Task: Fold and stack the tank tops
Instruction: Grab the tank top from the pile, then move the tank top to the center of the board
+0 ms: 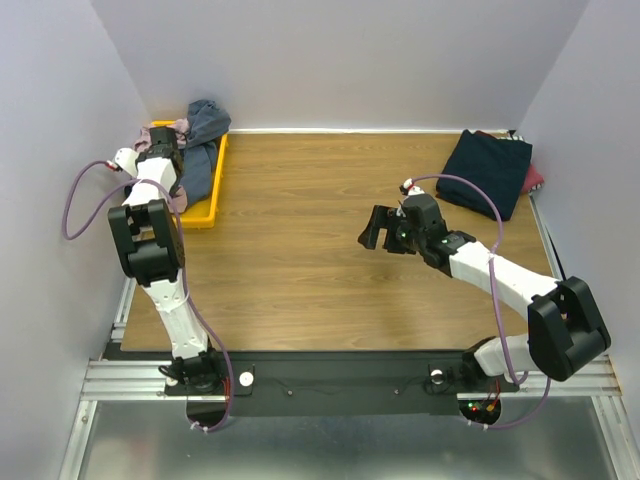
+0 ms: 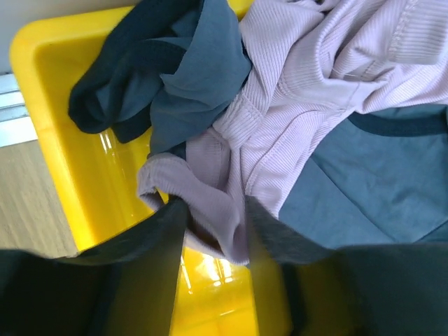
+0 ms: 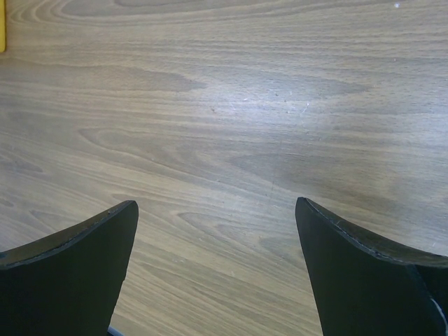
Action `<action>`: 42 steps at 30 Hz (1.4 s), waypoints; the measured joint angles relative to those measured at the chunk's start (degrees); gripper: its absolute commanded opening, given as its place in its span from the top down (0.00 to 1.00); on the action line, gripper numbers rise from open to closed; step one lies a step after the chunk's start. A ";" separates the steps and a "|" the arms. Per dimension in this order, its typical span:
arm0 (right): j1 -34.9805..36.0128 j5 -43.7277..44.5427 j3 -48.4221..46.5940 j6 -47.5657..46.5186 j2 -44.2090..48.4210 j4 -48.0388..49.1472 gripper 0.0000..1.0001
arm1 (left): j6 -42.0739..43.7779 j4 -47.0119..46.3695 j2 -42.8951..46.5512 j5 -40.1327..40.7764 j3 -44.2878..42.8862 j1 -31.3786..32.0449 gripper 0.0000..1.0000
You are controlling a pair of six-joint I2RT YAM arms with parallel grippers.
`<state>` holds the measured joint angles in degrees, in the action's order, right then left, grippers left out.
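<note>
In the left wrist view my left gripper (image 2: pixel 213 231) is closing on a fold of the dusty pink tank top (image 2: pixel 315 91). That top lies crumpled with the slate blue-grey tank top (image 2: pixel 189 70) in the yellow tray (image 2: pixel 63 126). From above, my left gripper (image 1: pixel 170 160) is down in the tray (image 1: pixel 200 215) at the far left, beside the blue-grey top (image 1: pixel 205 130). A folded dark navy tank top (image 1: pixel 487 170) lies at the far right on a red one (image 1: pixel 536 178). My right gripper (image 1: pixel 378 228) is open and empty above the bare wood (image 3: pixel 217 105).
Walls enclose the table on the left, back and right. The tray stands against the left wall. The wooden tabletop (image 1: pixel 300 230) lies between the tray and the navy stack. The left arm's purple cable (image 1: pixel 75 205) loops near the left wall.
</note>
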<state>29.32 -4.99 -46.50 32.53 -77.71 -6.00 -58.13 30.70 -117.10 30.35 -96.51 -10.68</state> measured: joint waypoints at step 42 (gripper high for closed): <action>0.00 6.08 -12.68 -0.92 0.00 0.17 0.00 | 32.44 -2.89 19.63 -4.46 -35.08 32.30 1.00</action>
<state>29.32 1.08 -59.18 31.62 -77.71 -5.82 -25.69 27.81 -97.47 25.89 -131.59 21.63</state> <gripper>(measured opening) 0.998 0.030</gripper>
